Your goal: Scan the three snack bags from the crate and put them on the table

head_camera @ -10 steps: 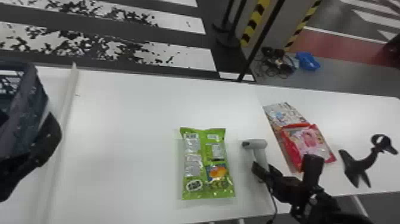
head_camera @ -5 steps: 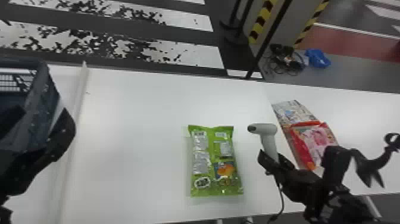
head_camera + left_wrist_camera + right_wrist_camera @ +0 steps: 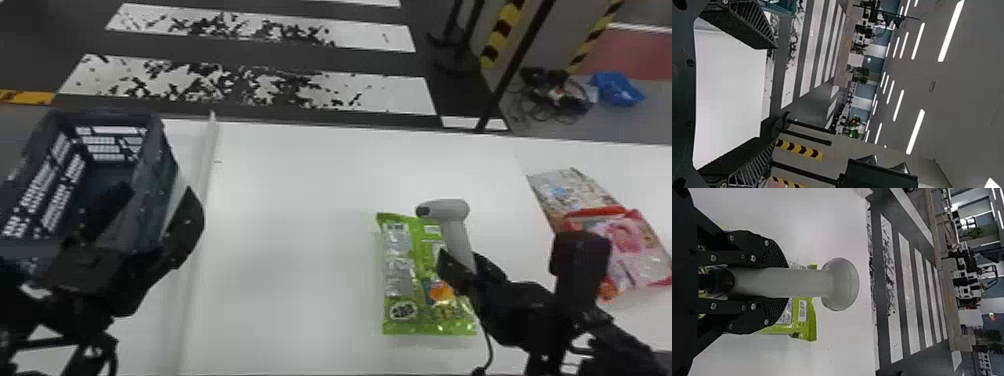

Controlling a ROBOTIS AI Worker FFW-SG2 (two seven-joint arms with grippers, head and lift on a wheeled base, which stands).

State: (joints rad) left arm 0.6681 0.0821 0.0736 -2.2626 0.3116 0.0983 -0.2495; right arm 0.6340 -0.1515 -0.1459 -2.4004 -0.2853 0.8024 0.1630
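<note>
In the head view my left gripper stands open at the crate on the left, one finger over its inside and one outside its right wall. The left wrist view has the left gripper spread wide with nothing between. My right gripper is shut on the handle of the grey scanner, above the green snack bag lying on the table. In the right wrist view the right gripper holds the scanner with the green bag behind. A red-pink snack bag overlaps a patterned bag at right.
The white table has a raised pale strip between the crate and the green bag. The scanner's cable hangs beside the right gripper. A black post rises beyond the table's far edge.
The head view has shifted left, bringing more of the crate in. The scanner in my right gripper has moved left relative to the bags and now overlaps the green bag's upper right part.
</note>
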